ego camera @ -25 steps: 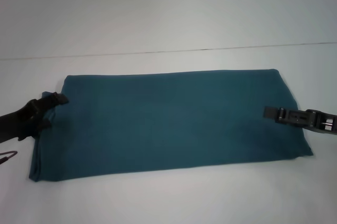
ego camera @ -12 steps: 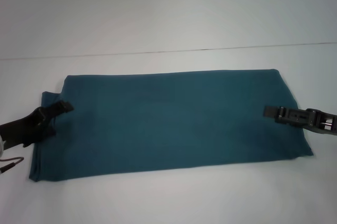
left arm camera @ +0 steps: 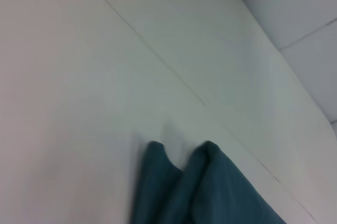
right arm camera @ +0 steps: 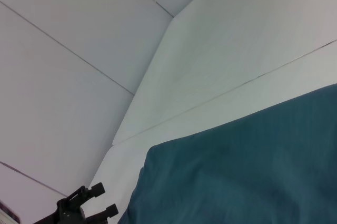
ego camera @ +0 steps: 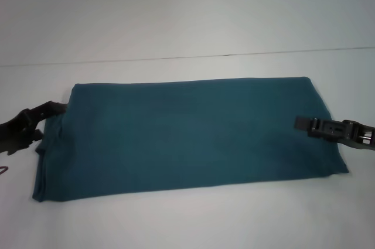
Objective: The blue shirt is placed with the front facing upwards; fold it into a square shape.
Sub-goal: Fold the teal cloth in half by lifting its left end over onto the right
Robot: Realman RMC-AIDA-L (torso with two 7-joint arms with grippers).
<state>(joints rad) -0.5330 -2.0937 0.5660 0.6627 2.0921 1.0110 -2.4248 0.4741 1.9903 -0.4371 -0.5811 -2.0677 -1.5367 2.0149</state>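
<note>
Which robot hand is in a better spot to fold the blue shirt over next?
Probably the left hand: it sits at the blue shirt's left end, right by the edge. The right hand rests over the cloth farther in from its end.

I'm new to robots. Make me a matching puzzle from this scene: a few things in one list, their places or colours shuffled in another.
Things:
1. blue shirt
2. left gripper
3. right gripper
4. table

Descriptions:
A. white surface
B. over the shirt's right end
C. folded into a long band, lying flat
D. at the shirt's left edge

Pairs: 1-C, 2-D, 3-B, 4-A
</note>
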